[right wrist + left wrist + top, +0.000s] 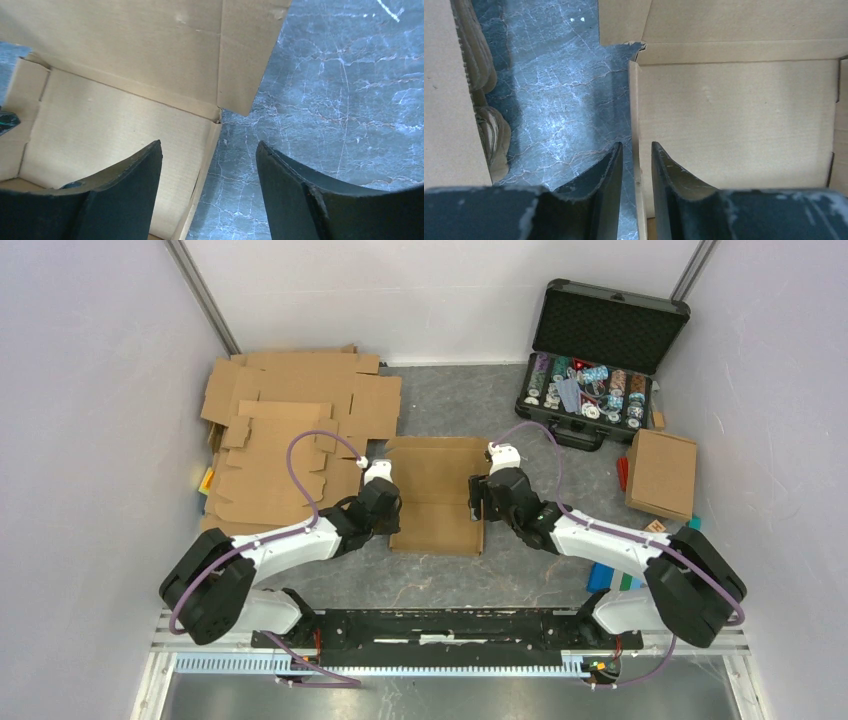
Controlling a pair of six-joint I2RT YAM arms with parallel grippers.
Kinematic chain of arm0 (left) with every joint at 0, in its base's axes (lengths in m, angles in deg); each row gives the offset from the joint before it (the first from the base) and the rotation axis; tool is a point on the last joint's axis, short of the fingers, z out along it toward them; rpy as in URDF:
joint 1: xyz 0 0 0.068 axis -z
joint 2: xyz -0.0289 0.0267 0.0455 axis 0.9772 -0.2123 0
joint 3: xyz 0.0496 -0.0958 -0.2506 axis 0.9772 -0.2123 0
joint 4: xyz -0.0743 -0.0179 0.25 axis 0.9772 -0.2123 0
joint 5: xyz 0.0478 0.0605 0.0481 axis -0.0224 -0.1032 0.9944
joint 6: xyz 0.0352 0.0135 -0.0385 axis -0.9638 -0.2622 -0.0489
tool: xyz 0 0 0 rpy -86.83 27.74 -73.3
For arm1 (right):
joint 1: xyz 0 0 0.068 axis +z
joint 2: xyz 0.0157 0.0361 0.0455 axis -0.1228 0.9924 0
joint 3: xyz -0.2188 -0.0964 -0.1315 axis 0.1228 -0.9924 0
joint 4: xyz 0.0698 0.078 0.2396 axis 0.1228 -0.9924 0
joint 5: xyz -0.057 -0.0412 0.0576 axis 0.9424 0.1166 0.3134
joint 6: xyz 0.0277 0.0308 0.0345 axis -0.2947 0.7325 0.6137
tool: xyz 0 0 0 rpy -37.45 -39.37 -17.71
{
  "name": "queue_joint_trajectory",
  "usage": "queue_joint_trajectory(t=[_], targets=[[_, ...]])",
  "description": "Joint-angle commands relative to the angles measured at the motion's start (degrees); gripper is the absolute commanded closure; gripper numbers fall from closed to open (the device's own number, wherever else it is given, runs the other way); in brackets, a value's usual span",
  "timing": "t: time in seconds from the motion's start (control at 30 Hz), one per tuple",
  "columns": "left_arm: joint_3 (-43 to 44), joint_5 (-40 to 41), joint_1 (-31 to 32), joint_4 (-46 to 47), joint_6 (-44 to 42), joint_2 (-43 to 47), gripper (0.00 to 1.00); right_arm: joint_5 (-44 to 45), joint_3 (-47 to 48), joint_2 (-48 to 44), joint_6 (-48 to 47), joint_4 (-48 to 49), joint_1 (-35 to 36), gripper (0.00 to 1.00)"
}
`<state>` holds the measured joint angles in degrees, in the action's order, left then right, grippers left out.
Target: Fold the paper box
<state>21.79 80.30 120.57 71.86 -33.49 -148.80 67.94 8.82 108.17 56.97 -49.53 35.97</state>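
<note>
Left gripper of mine sits low over the box's left wall, one finger outside above the table and the other inside above the box floor. Its jaws stand only a little apart, and I see a thin gap on each side of the wall, so they hold nothing. On the other side, my right gripper is spread wide and straddles the right wall, with one finger over the floor and the other over bare table; it holds nothing either. From above, the box lies at mid-table between my two wrists as a brown tray. Its side walls are raised, and in the right wrist view a broad panel rises at its far end. A stack of flat cardboard lies at far left, an open case of chips at far right, and a small closed carton just near of it.
</note>
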Motion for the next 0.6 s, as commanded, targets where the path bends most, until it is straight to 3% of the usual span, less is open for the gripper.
queue_joint_trajectory(t=[0.0,0.57], targets=[[-1.27,1.96,-0.38,3.33,-1.76,4.26,0.64,-1.23,-3.22,-5.26,-2.83,7.6,0.18,0.25],[-4.52,2.43,-0.47,7.61,-4.61,10.67,0.6,3.11,-19.05,-18.46,-13.37,23.48,0.17,0.2]])
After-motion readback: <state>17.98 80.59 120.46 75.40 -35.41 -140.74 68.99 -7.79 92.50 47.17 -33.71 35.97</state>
